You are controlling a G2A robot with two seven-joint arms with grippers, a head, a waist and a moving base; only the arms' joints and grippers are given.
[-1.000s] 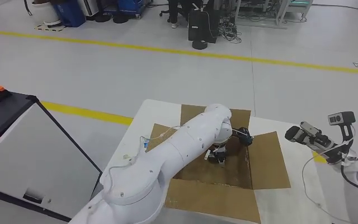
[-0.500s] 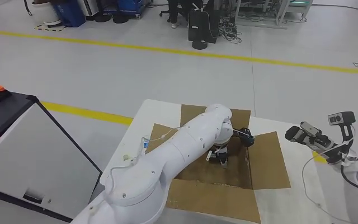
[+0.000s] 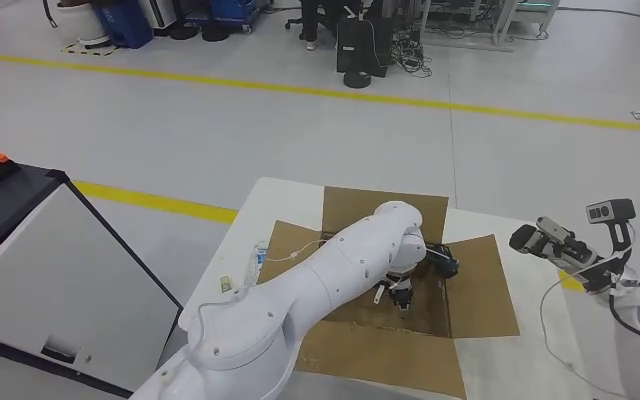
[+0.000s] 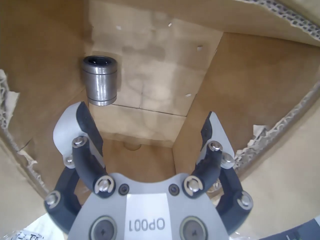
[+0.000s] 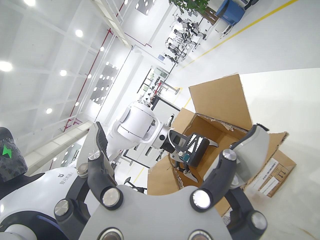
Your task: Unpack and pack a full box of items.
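The left gripper [image 4: 146,113] is hovering released and wide-spread inside the brown cardboard box [image 4: 250,76], seemingly aiming for the shiny steel cylinder [image 4: 100,83] by its wall.

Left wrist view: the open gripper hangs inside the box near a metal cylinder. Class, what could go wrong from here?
1. The metal cylinder lies close against a wall of the box, so a finger of the left gripper may strike cardboard instead of sliding in beside it.
2. Its smooth, round surface could slip out of the grasp.
3. The torn flap edge might snag the arm on the way out.
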